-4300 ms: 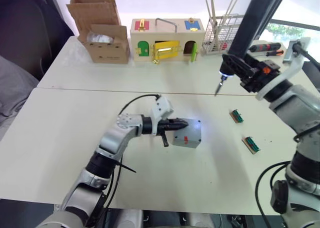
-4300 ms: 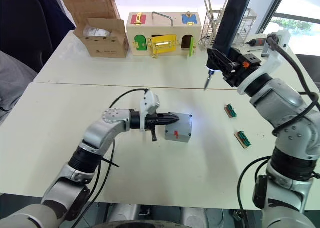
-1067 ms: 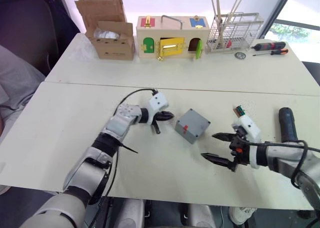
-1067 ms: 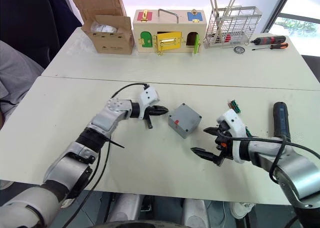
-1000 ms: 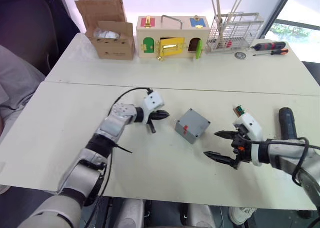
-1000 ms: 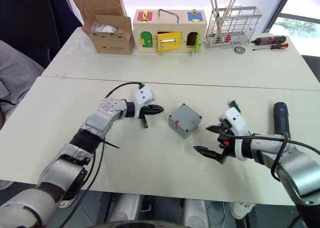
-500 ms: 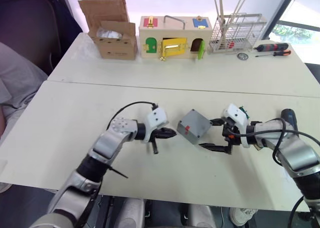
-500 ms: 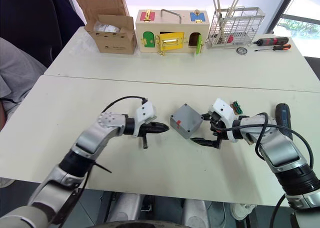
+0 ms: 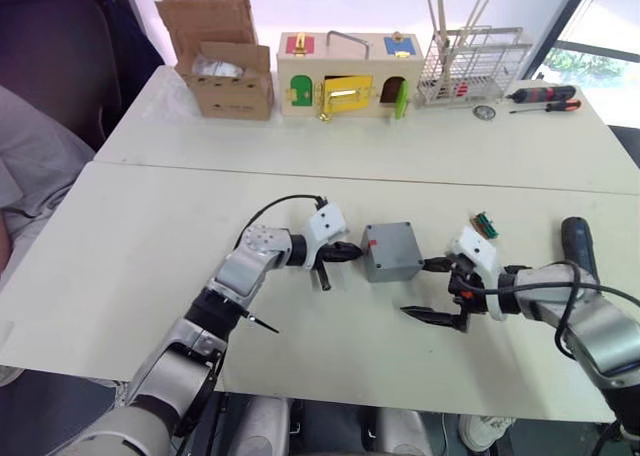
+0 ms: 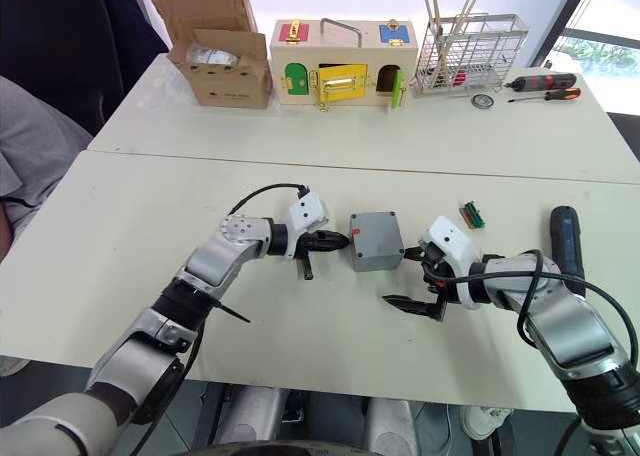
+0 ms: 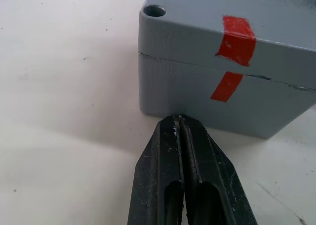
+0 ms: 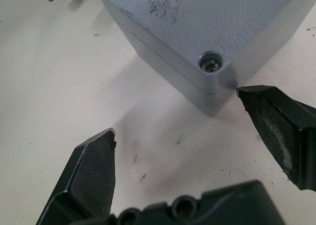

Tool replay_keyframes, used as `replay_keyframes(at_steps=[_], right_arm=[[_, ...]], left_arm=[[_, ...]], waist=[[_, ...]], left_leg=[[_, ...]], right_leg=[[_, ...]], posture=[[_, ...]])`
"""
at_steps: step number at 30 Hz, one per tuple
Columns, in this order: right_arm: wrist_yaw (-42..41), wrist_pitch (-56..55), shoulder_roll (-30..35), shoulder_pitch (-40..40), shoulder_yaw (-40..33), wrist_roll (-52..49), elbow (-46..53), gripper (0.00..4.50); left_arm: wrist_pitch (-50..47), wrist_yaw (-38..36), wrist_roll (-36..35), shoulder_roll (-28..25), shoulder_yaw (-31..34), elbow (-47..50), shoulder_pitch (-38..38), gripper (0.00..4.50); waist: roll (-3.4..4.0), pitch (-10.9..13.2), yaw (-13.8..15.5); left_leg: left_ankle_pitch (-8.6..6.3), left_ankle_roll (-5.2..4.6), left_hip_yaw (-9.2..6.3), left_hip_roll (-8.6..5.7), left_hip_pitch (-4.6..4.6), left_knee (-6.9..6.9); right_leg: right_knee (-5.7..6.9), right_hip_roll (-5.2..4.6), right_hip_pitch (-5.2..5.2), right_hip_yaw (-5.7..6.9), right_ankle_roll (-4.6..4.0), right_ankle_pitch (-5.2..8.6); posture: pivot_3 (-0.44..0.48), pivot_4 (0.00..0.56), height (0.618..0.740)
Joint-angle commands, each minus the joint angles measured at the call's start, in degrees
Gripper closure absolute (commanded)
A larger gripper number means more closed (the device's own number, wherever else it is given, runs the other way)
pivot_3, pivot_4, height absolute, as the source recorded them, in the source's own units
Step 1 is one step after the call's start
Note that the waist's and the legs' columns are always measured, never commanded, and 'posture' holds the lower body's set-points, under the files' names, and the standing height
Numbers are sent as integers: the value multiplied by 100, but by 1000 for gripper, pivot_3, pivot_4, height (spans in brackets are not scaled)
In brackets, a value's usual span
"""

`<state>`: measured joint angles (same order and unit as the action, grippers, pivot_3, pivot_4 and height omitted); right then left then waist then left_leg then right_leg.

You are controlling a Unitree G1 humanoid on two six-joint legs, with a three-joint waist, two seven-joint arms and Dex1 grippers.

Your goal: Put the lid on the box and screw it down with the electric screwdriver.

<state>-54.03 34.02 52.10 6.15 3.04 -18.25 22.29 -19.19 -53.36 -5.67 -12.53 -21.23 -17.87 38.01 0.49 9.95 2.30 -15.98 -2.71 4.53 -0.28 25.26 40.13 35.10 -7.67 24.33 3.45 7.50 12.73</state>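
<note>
— Box [image 11: 207,87]?
— Grey moulded plastic, matt, finely pebbled; lid [image 12: 197,18] likewise, with dark scuffs near its metal corner screw [image 12: 210,63]. Glossy red tape [image 11: 232,57] crosses the seam.
— Fingers [image 12: 276,126] beside the box?
— Black plastic, matt, grainy pads.
— Table [image 9: 150,236] under the box?
— Cream, matt, scratched and speckled.

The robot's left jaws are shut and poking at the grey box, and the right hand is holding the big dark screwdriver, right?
Not quite. The right gripper holds nothing: its jaws are open beside the box, as the right wrist view shows. The electric screwdriver lies on the table, farther out to the robot's right. The left gripper is shut with its tip against the box, as you said.
</note>
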Motion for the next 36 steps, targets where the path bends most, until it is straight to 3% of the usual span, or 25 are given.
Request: replay_keyframes(at_steps=[1, 7, 11, 15, 18, 22, 25, 28, 36], right_arm=[[110, 41, -31, -14, -271, -93, 213, 21], [316, 340, 114, -255, -750, -188, 431, 21], [952, 1283, -454, -920, -2933, -1008, 1098, 21], [1394, 1730, -1061, -1256, -4163, -1601, 1318, 21], [1572, 1775, -1290, -1555, -4695, -1731, 1263, 21], [1643, 1381, -1367, -2001, -4529, -1433, 1094, 21], [1772, 924, -1434, -1910, -4135, -1156, 663, 660], [1722, 562, -1379, -1811, -3786, -943, 249, 1657], [1692, 9, -1320, -1496, -3234, -635, -552, 1657]], left_arm=[[188, 40, -1, 120, 81, 37, 116, 4401], [202, 46, 68, 5, 81, 242, 30, 4401], [-648, -170, -441, -697, 444, 2014, -572, 4401], [-1535, -68, -959, -978, 679, 3188, -937, 4401], [-2200, -59, -1448, -1116, 786, 3969, -1133, 4401], [-2656, -242, -1960, -1363, 560, 4761, -1379, 4401], [-2687, -28, -1942, -1294, 398, 4776, -1354, 4401], [-2696, 85, -1960, -1286, 316, 4793, -1352, 4401], [-2591, 242, -1910, -1423, 225, 4756, -1384, 4401]], waist=[[0, 0, 3], [0, 0, 9], [0, 0, -12], [5, -4, 13], [7, -7, 20], [8, -8, -20], [10, -9, -20], [11, -10, -6], [11, -10, -6]], left_leg=[[0, 0, 0, 0, 0, 0], [0, 0, -1, 0, 0, 0], [0, 0, -1, 3, 2, -4], [0, 3, -4, 8, -3, -5], [-17, -25, -12, 1, -7, -2], [-9, -13, -7, 2, -10, -5], [-3, -2, -1, 2, -18, -6], [-19, -30, 1, 1, -39, -6], [-8, -12, 3, 0, -41, -7]], right_leg=[[0, 0, 0, 0, 0, 0], [0, 0, 0, 0, 0, 0], [-1, -1, 2, 0, 0, 0], [5, 1, 0, -1, -1, 0], [6, -3, -12, 0, -2, 0], [3, 1, -11, -4, -2, 1], [6, 5, -14, -7, -2, 1], [9, 6, -33, -11, -3, 2], [3, 5, -37, -12, 2, 6]], posture=[[0, 150, 729], [0, 150, 729], [0, 150, 729], [0, 150, 729], [0, 150, 729], [0, 150, 729], [0, 150, 729], [0, 150, 729], [0, 150, 729]])
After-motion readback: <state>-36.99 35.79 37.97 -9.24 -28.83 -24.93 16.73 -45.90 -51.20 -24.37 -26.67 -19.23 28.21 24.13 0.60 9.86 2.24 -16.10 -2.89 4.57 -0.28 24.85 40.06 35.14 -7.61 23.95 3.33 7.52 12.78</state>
